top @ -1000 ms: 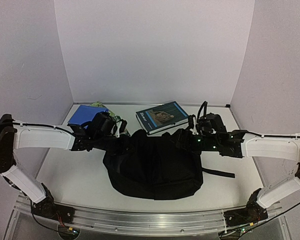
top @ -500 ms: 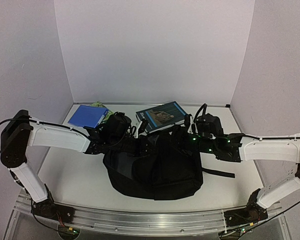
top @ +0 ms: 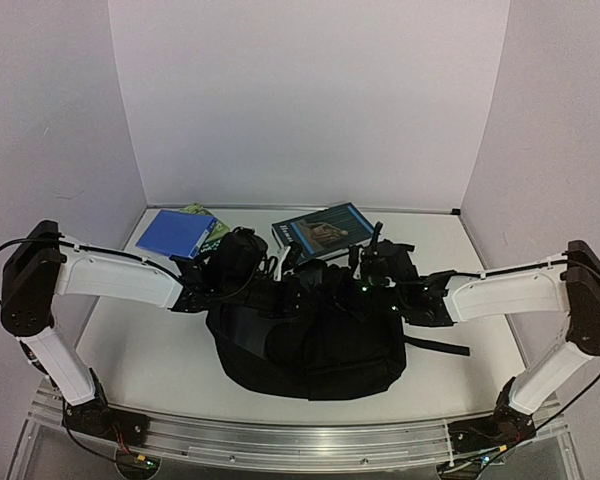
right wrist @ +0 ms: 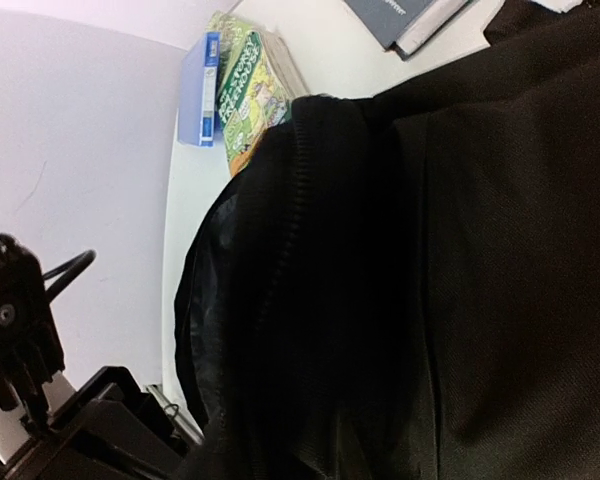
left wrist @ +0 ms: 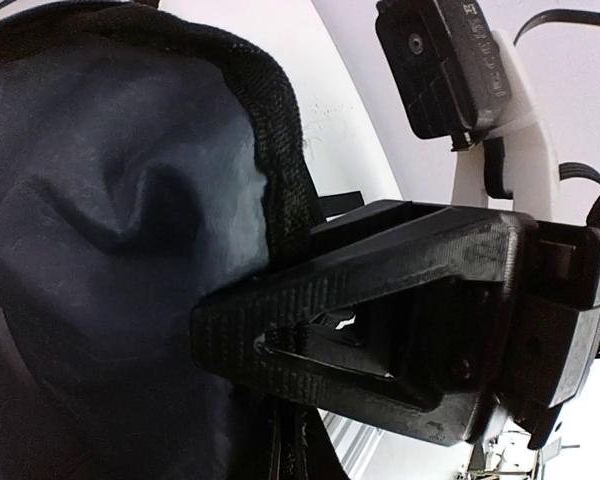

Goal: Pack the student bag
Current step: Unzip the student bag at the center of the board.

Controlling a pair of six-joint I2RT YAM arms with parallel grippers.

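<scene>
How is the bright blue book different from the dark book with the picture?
The plain bright blue flat book has no picture; the dark hardcover book shows one. The blue one lies on a green book; the dark one straight on the white table. Both lie flat.

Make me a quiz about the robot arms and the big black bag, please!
1. True or false: the student bag is black.
2. What lies on the table behind the bag? A) a book B) a ball C) a cup
3. Fill in: the left jaws are shut on the bag's fabric ____.
Key: 1 true; 2 A; 3 edge.
</scene>
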